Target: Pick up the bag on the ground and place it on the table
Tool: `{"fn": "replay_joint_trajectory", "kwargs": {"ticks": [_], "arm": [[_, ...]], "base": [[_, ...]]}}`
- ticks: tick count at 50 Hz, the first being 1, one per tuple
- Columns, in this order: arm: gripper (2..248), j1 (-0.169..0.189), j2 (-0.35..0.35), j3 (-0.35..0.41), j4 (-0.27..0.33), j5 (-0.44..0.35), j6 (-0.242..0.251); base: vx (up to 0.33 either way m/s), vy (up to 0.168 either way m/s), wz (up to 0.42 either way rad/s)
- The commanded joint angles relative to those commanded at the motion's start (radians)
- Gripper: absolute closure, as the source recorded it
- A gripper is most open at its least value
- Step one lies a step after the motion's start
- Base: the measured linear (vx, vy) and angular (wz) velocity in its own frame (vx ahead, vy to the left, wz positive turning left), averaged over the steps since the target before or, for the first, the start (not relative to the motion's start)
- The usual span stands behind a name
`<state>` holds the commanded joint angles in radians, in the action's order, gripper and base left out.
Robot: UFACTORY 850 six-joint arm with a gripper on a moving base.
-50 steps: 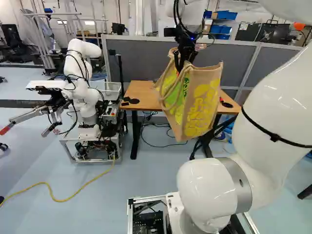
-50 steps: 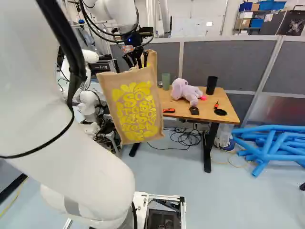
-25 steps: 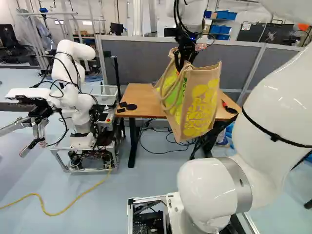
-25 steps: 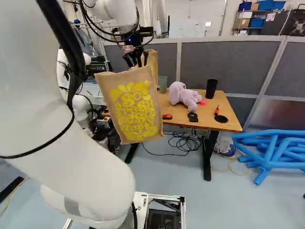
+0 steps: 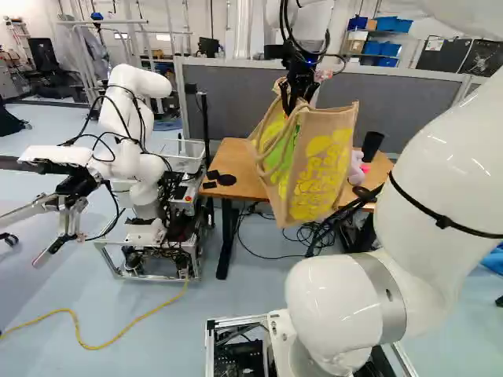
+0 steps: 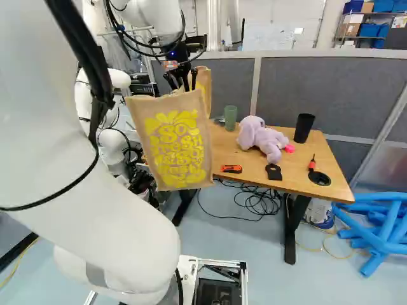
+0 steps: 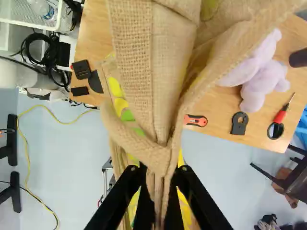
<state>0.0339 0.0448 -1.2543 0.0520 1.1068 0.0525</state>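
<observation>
High in the right base view, my gripper (image 6: 186,81) is shut on the top of the tan bag (image 6: 178,149) with yellow print. The bag hangs off the floor, slightly tilted. In the left base view the bag (image 5: 321,169) hangs in front of the wooden table (image 5: 236,177) and hides part of it. Seen from the wrist, the gripper (image 7: 159,184) pinches gathered handle cloth between its two fingers, and the bag's fabric (image 7: 168,72) spreads ahead over part of the tabletop (image 7: 218,108).
On the table (image 6: 294,171) are a purple plush toy (image 6: 262,136), a green cup (image 6: 230,117), a black cup (image 6: 304,127), a red cutter (image 6: 231,169) and a screwdriver (image 6: 312,163). Another robot (image 5: 134,165) stands left of it. Blue tubes (image 6: 378,222) lie right. A partition (image 6: 324,95) stands behind.
The base has moved: the table has come closer and shifted right in both base views over the last half second. Arm and bag keep nearly the same pose against the joint, the bag still gripped.
</observation>
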Motion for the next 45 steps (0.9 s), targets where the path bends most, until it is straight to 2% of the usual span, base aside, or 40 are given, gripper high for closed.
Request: {"fn": "replay_joint_trajectory", "kwargs": {"ticks": [45], "arm": [[228,0.000,0.000,0.000,0.000,0.000,0.000]], "base": [[0.164,0.003,-0.009]]}}
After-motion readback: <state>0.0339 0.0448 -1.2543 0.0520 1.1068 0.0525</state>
